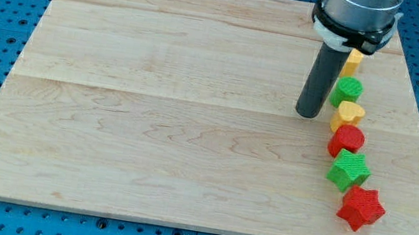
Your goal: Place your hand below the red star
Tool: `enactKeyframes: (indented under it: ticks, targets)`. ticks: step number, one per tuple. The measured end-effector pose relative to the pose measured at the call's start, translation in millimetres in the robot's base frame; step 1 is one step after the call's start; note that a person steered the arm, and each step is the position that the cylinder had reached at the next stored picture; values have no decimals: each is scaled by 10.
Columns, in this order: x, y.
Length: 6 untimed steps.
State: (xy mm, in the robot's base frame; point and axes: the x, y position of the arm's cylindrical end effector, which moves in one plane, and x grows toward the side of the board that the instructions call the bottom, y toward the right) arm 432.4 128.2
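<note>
The red star (361,208) lies near the wooden board's bottom right corner, at the lower end of a column of blocks. My tip (307,114) rests on the board just left of the yellow heart (348,114) and the green round block (347,91). The tip is up and to the left of the red star, well apart from it. The rod hangs from the arm's head at the view's top.
The column along the board's right side holds a yellow block (353,61) partly behind the arm, the green round block, the yellow heart, a red round block (347,140), a green star (349,170) and the red star. The board (149,125) lies on a blue pegboard.
</note>
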Motion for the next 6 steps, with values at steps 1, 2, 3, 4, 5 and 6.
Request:
enactKeyframes:
  ticks: [1, 2, 3, 4, 5, 6]
  targets:
    - [0, 0]
    - [23, -93]
    - [73, -332]
    - [669, -365]
    - [1531, -361]
    - [1852, -245]
